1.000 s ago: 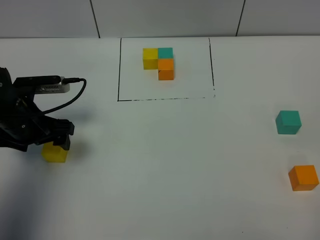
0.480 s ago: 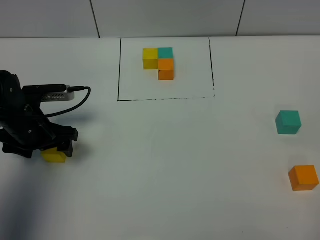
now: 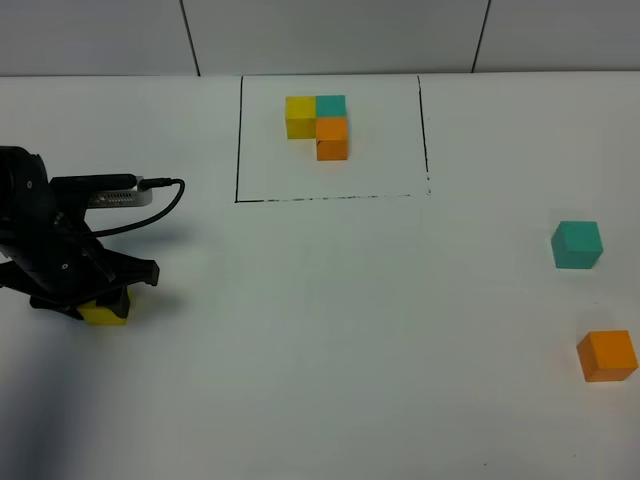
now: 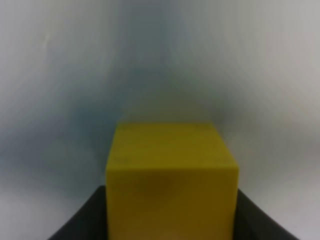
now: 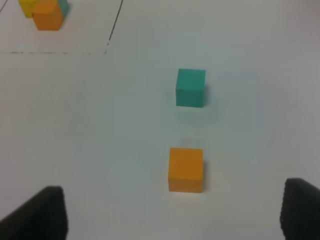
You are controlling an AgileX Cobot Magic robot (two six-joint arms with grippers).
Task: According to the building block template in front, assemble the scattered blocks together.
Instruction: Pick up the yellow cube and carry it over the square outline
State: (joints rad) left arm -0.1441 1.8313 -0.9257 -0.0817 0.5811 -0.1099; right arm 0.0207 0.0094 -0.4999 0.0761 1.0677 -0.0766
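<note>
The template (image 3: 318,125) is an L of yellow, teal and orange cubes inside a thin black rectangle at the table's far middle; it also shows in the right wrist view (image 5: 45,12). My left gripper (image 3: 97,297) is low at the left, its jaws against both sides of the loose yellow cube (image 3: 106,313), which rests on the table. In the left wrist view the yellow cube (image 4: 170,175) fills the space between the dark fingers (image 4: 80,220). The teal cube (image 3: 577,245) and orange cube (image 3: 607,356) lie at the right. My right gripper (image 5: 172,215) is open and empty, short of the orange cube (image 5: 186,169) and teal cube (image 5: 190,88).
The black border line (image 3: 237,150) frames the template. The white table (image 3: 350,330) stretches between the left cube and the two right cubes. A cable (image 3: 165,190) loops off the left arm. The back wall runs behind the table.
My left gripper has come down over the yellow cube, which now sits between its fingers. The cubes on the right and the template have not moved.
</note>
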